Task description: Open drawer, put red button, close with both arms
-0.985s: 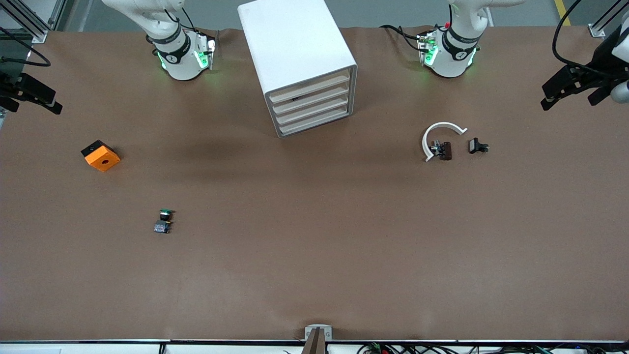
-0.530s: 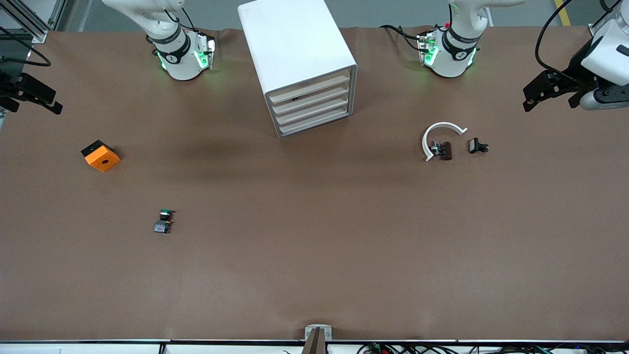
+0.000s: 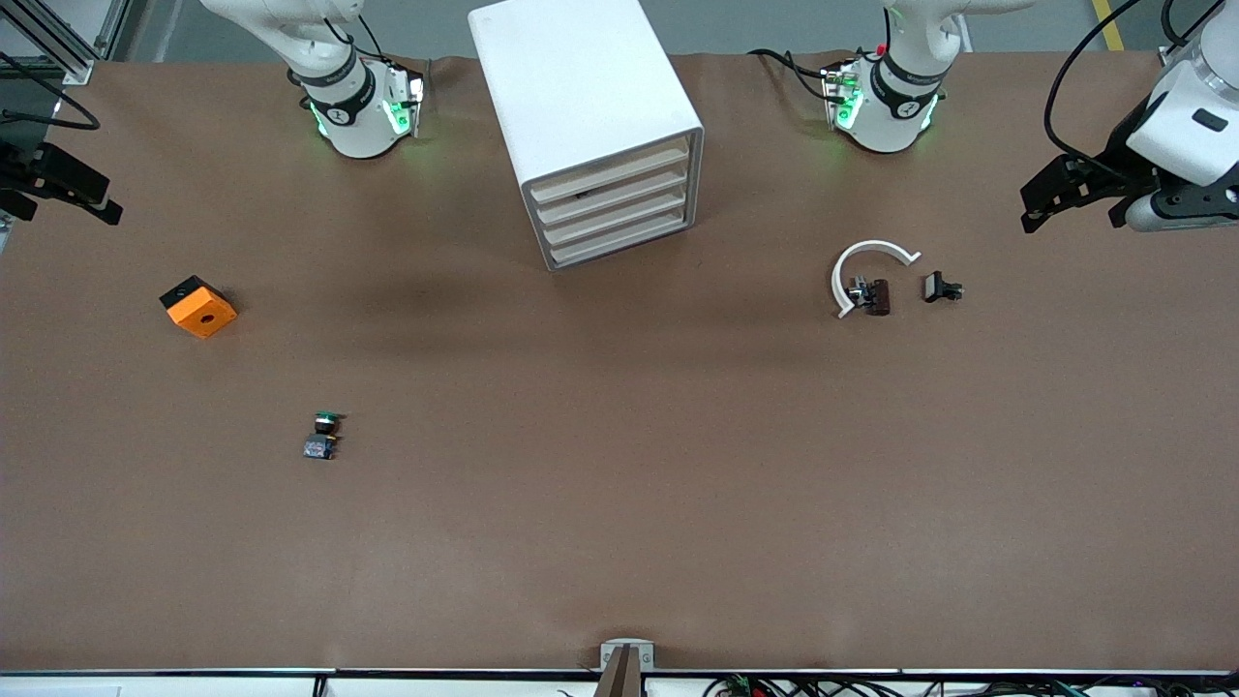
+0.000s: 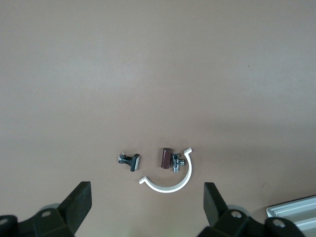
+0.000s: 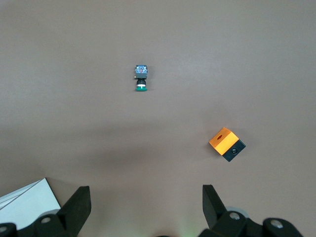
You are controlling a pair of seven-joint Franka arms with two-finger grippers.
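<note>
Table cover (image 3: 619, 503) looking like matt brown cloth or paper, faintly creasing. Cabinet (image 3: 571, 87) showing smooth white plastic, slight sheen; drawer fronts (image 3: 619, 208) appearing matt cream. Orange block (image 3: 200, 308) reading as matt plastic on black base. White curved piece (image 3: 852, 266) looking smooth plastic. Small fitting (image 4: 129, 160) glinting like metal.

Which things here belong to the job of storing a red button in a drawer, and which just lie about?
Job: drawers in the white cabinet; left end effector, open, over its arm's table end; right end effector, open, over its arm's end. The maroon part looks like the red-capped button.

Lying about: green-capped button; orange block; white curved piece; small black part.
</note>
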